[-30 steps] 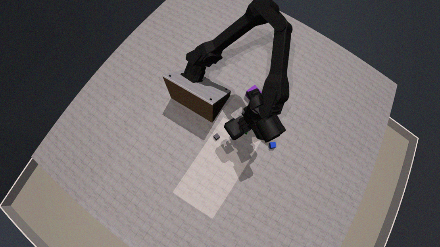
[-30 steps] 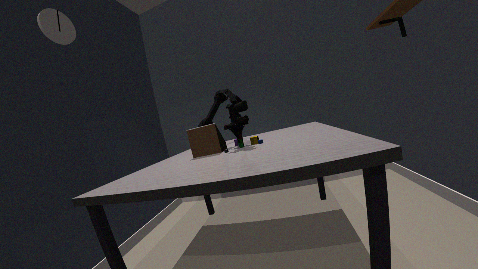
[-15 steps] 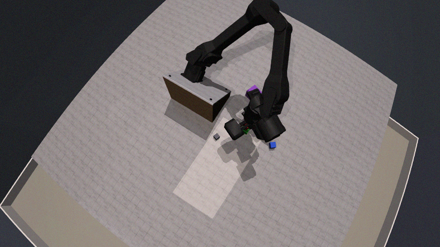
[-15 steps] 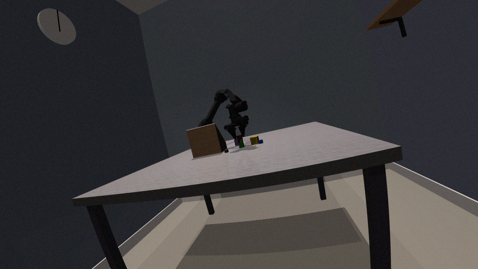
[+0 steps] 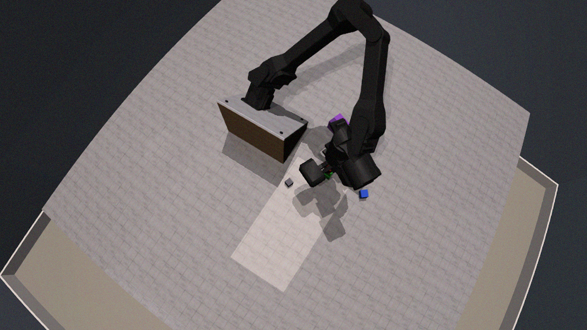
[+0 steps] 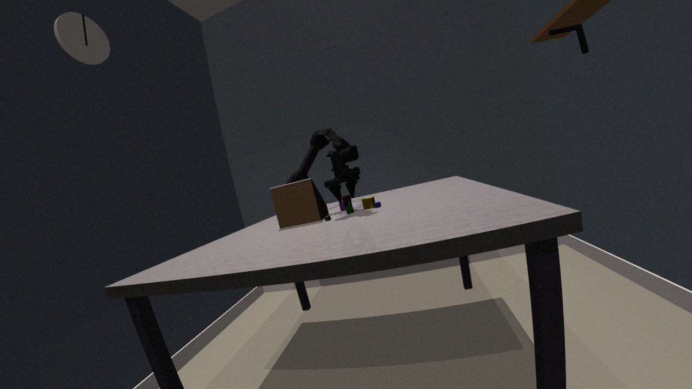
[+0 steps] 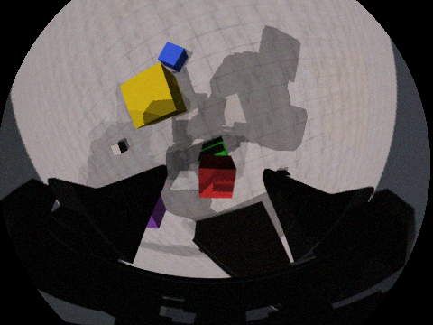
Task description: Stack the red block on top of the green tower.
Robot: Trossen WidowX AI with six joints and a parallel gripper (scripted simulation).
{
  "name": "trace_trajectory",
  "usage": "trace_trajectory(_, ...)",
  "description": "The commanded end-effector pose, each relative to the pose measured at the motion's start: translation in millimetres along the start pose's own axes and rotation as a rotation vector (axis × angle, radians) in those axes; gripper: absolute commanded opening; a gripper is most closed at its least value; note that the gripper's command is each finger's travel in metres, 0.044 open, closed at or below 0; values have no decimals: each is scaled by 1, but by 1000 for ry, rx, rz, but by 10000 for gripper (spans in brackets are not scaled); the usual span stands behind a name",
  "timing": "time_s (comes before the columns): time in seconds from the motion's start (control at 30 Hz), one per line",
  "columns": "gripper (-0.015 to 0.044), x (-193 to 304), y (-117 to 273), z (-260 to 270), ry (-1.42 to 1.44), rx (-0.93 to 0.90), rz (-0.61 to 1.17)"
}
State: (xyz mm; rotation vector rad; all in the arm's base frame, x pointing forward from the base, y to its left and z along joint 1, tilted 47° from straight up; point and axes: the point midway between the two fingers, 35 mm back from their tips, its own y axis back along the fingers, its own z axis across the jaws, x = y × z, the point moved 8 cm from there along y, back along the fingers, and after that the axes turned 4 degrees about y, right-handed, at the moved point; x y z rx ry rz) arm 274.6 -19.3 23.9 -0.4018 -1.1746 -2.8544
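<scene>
The red block (image 7: 216,180) (image 6: 346,198) sits on top of the green tower (image 7: 213,148) (image 6: 349,208) (image 5: 328,175), free of the fingers. In the wrist view only the tower's green top edge shows behind the block. My gripper (image 7: 216,171) (image 6: 344,193) is open wide and empty. Its two fingers stand apart on either side of the red block and just above it, touching nothing. In the top view the arm's wrist hides most of the stack.
A yellow cube (image 7: 151,97) (image 6: 368,202) and a small blue cube (image 7: 173,56) (image 5: 363,193) (image 6: 377,204) lie close by. A purple block (image 7: 158,215) (image 5: 338,119) (image 6: 341,206) lies near the tower. A tiny grey cube (image 5: 289,182) (image 7: 122,147) lies beside the brown box (image 5: 255,134) (image 6: 295,203).
</scene>
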Motion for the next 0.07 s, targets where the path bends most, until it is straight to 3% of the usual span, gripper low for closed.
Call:
trace_trajectory(0.0,440,0,0,0,1,0,-1)
trace_trajectory(0.03,440,0,0,0,1,0,-1)
